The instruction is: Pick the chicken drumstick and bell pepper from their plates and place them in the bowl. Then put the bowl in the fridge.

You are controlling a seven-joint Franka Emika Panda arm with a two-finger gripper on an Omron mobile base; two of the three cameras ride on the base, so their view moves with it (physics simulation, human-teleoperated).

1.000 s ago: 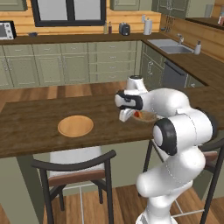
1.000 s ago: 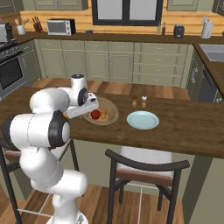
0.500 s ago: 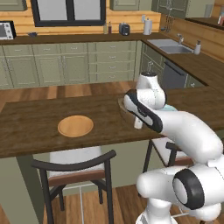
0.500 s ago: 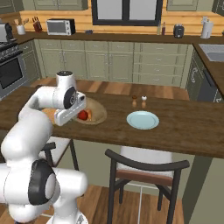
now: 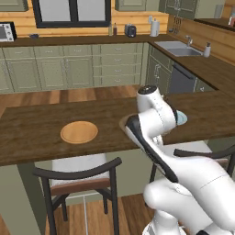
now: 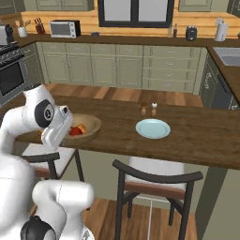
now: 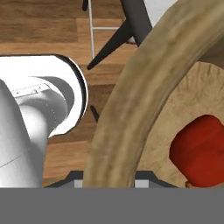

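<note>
At the counter's edge, clamping shut on the thick rim of the bowl (image 6: 89, 125), keeping the bell pepper (image 7: 202, 148) inside for carrying fridgeward.

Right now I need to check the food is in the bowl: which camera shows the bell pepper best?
The hand view: the bell pepper lies large and red inside the bowl. The right base view shows it small in the bowl, half behind the arm.
</note>
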